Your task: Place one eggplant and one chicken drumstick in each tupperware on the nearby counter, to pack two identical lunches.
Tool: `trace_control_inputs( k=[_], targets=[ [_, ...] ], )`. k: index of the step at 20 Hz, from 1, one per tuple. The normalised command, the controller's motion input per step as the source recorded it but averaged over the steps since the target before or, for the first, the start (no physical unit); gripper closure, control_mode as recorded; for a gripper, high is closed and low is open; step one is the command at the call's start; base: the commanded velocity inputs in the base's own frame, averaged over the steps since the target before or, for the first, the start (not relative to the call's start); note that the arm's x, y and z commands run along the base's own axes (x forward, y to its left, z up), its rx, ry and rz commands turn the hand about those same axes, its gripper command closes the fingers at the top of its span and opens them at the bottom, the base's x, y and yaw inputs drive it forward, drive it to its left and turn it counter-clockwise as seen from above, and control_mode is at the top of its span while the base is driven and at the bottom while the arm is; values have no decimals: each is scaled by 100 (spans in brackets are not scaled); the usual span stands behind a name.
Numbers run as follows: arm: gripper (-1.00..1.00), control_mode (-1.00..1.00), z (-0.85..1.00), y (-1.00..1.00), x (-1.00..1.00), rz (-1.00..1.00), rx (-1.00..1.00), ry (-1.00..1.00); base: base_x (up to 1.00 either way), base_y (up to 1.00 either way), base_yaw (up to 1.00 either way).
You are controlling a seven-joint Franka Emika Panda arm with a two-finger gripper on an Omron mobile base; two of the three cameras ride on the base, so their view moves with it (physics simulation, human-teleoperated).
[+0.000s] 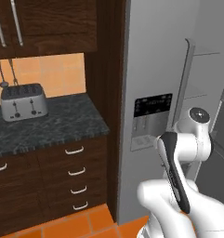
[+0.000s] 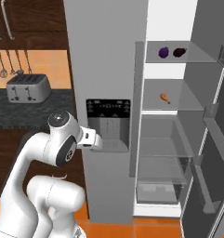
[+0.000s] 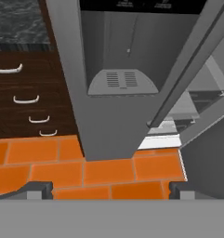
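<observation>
Pincer (image 3: 111,189) spread wide and empty over glossy orange floor tiles (image 3: 62,162), facing the smooth grey fridge (image 3: 108,130).

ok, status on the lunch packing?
Pincer open, empty, aimed at the fridge front. Two eggplants on top fridge shelf, one drumstick a shelf below, door open. No food moved to the counter yet.

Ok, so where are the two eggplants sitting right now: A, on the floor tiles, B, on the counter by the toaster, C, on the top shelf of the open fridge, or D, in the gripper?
C: in the right base view both eggplants lie side by side on the top shelf of the open fridge, one shelf above the chicken drumstick.
</observation>
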Motion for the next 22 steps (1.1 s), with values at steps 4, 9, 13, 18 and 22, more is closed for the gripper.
trace_control_inputs(
  k=[4, 9, 13, 18, 22],
  targets=[
    [-100, 100, 0, 0, 0, 0, 0, 0, 0, -43, 0],
    [-100, 100, 0, 0, 0, 0, 0, 0, 0, -41, 0],
    [-100, 100, 0, 0, 0, 0, 0, 0, 4, -32, 1],
    [-100, 100, 0, 0, 0, 0, 0, 0, 5, -68, 3],
    [-100, 100, 0, 0, 0, 0, 0, 0, 9, -80, 4]
  ],
)
